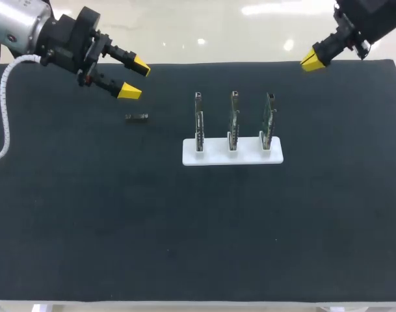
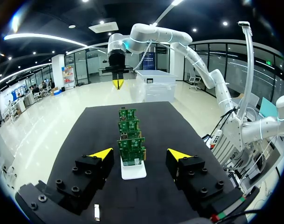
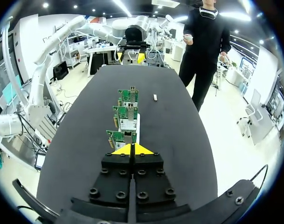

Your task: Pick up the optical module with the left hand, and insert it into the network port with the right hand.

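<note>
Left hand (image 1: 135,78) spread wide near optical module (image 1: 136,117) (not touching); right hand (image 1: 311,62) pinched closed.

The table (image 1: 184,227) top is black and matt, like cloth. The stand (image 1: 232,156) is smooth white plastic. The boards (image 1: 233,120) are green with shiny metal bits. The module (image 1: 136,117) looks like grey metal. The left gripper (image 1: 134,78) is matt black with yellow tips.

Bright, even light falls from overhead. The matte black counter (image 1: 87,227) takes no glare and shows hardly any shadow; the white stand (image 1: 232,158) looks nearly washed out.
</note>
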Controlling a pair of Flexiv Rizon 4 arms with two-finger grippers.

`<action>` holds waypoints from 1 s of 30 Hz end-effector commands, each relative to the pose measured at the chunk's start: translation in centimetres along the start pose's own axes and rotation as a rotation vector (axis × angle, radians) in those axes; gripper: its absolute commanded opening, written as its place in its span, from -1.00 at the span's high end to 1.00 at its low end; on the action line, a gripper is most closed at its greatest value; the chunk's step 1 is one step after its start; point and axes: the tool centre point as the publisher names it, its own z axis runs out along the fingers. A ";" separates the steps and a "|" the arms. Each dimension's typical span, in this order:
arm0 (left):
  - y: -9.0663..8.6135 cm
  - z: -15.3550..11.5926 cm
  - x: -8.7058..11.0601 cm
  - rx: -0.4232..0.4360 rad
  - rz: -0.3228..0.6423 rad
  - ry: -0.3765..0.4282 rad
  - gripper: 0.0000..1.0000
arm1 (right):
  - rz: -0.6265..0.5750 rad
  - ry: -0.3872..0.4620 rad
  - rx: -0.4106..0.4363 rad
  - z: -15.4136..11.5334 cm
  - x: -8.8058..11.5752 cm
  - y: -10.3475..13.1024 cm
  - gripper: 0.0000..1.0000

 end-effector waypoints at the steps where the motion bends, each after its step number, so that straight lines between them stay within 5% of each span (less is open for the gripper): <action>1: 0.1 0.1 0.0 0.000 -0.001 0.003 -1.00 | 0.000 -0.003 -0.003 -0.1 0.1 -0.1 -1.00; 20: 0.1 0.1 0.0 0.000 -0.001 0.003 -1.00 | 0.000 -0.003 -0.003 -0.1 0.1 -0.1 -1.00; 25: 1.2 -0.1 0.5 -0.015 -0.027 0.130 -1.00 | 0.000 -0.003 -0.003 -0.1 0.1 -0.1 -1.00; 30: 4.5 -0.5 2.8 -0.035 -0.051 0.357 -1.00 | 0.000 -0.003 -0.003 -0.1 0.1 -0.1 -1.00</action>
